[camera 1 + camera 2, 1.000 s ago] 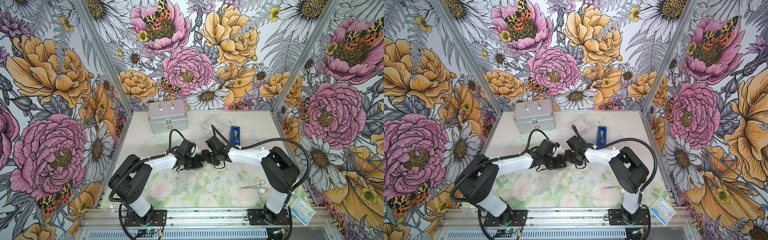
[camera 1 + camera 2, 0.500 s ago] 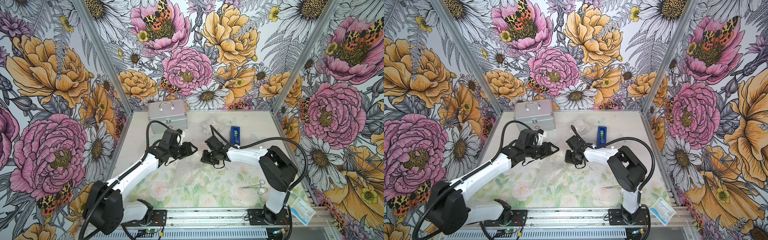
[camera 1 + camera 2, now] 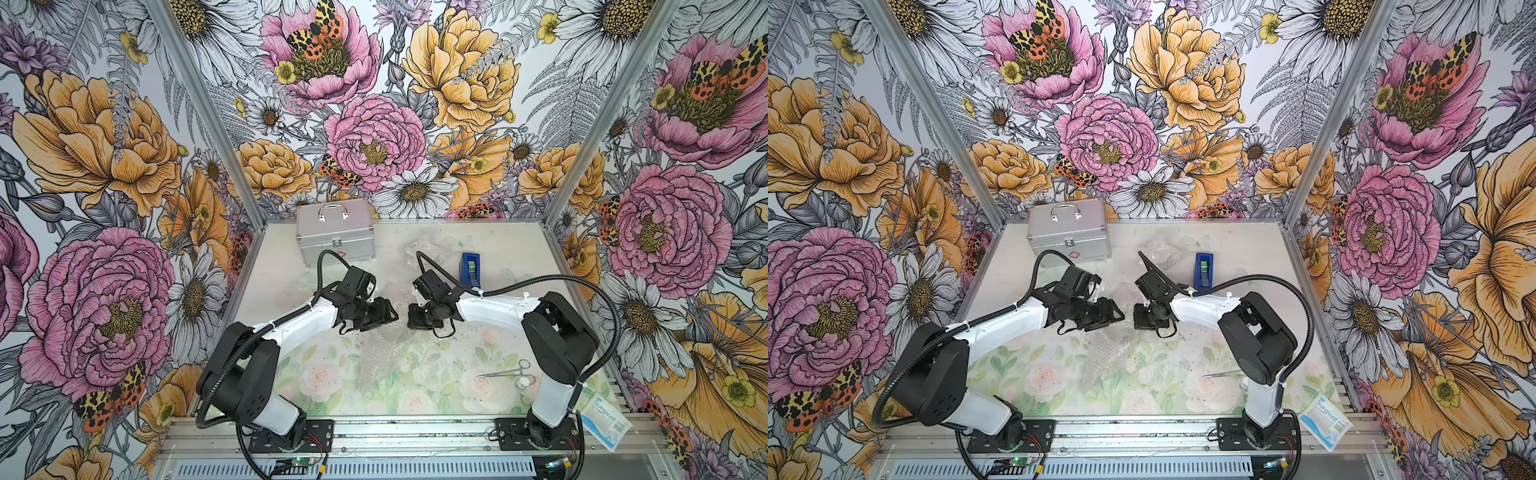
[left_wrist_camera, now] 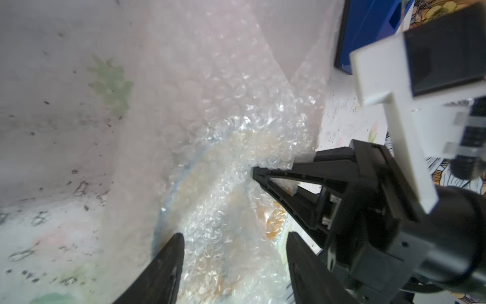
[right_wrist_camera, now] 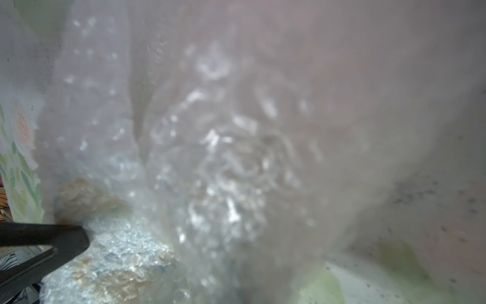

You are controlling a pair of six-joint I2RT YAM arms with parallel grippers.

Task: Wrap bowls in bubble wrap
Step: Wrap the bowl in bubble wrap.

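Now the bowl sits inside the bubble wrap mid-table; the silver case behind stays closed. The right gripper, earlier open, pinches the bubble wrap; the left gripper, earlier shut, spreads open over it.

Two white-and-black arms, black corrugated cables, black triangular jaws

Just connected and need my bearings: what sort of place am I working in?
Likely a robot test booth: floral wall panels, left arm and right arm bolted to an aluminium rail, floral table mat.
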